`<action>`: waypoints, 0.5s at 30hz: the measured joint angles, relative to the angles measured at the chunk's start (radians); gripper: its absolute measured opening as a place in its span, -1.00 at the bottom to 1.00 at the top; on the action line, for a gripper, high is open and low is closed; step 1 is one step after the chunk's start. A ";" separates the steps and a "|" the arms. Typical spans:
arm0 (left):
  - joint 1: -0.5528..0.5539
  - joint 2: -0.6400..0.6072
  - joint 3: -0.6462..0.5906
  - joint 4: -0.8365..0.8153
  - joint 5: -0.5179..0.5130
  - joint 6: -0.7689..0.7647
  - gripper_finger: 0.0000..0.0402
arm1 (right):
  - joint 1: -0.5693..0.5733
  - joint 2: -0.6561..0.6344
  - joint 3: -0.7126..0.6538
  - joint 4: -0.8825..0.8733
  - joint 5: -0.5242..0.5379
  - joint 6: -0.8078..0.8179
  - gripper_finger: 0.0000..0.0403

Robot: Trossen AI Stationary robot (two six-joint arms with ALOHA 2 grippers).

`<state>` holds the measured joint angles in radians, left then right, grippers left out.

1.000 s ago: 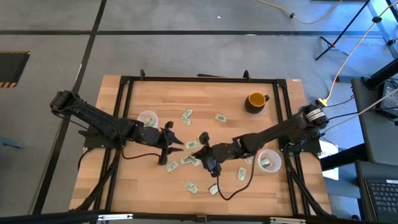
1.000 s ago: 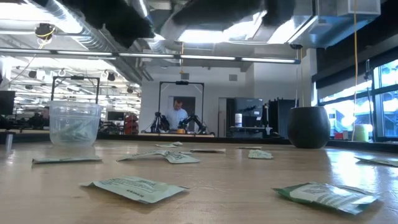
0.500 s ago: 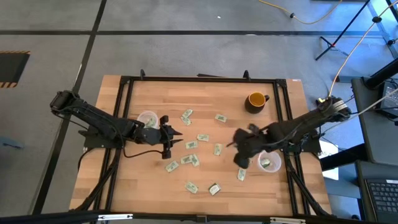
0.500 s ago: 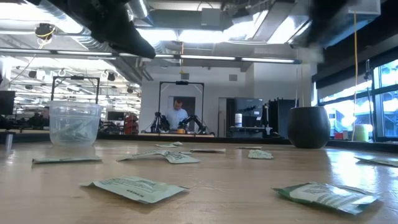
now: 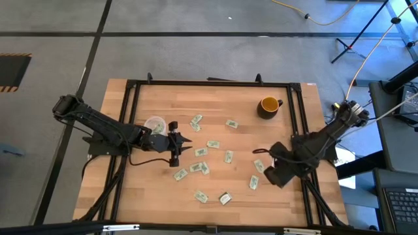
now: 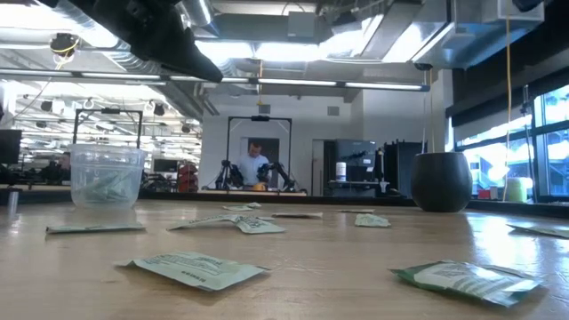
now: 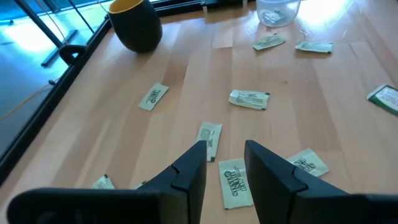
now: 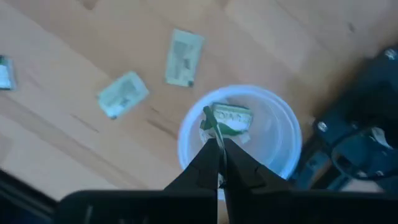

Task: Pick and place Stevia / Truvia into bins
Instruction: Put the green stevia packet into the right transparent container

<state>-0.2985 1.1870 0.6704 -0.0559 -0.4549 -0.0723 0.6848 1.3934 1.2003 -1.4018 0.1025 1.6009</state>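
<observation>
Several pale green and white Stevia packets [image 5: 213,144] lie flat across the middle of the wooden table [image 5: 157,196]. My right gripper [image 5: 277,172] is near the right edge, pointing down and shut on one packet [image 8: 210,123]. It stands over a clear cup [image 8: 273,134], which holds another packet [image 8: 233,118]. My arm hides this cup in the high view. The other clear cup [image 5: 155,123] stands at the left. My left gripper [image 7: 224,150] hovers open over packets [image 7: 235,182] beside that cup, with nothing between its fingers. My right gripper pinches the packet between its two fingertips [image 8: 212,149], coming from above and pointing down. The packet shows edge-on, and its upper end [image 8: 214,135] is in the fingers. It hangs below them, lifted clear, over the cup's mouth.
A black mug with a yellow-orange inside [image 5: 268,105] stands toward the back right of the table. A black metal frame [image 5: 209,83] runs around the tabletop. In the low view, a person [image 6: 255,164] shows far off in the room behind the table.
My right gripper has swung from the table's middle toward the right edge. It has turned until it points straight down and now stands over the right cup with the packet. My left gripper has stayed in place and turned a little.
</observation>
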 joint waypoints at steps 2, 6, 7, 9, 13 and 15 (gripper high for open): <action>0.000 0.000 0.000 0.000 0.000 0.006 -0.49 | 0.023 0.007 -0.018 -0.010 0.000 0.050 -0.96; 0.000 0.000 0.000 0.000 0.000 0.008 -0.50 | 0.046 0.008 -0.098 0.010 -0.010 0.112 -0.96; 0.000 0.000 0.000 0.000 0.000 0.008 -0.50 | 0.050 0.008 -0.119 0.030 -0.016 0.119 -0.96; 0.000 0.000 0.000 0.000 0.000 0.008 -0.50 | 0.054 0.008 -0.155 0.076 -0.019 0.120 -0.96; 0.000 0.000 0.000 0.000 0.000 0.008 -0.49 | 0.055 0.008 -0.200 0.131 -0.020 0.120 -0.96; 0.000 0.000 0.000 0.000 0.000 0.008 -0.50 | 0.054 0.008 -0.216 0.133 -0.019 0.120 -0.96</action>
<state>-0.2985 1.1872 0.6704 -0.0559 -0.4549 -0.0643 0.7387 1.4017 0.9845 -1.2686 0.0837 1.7210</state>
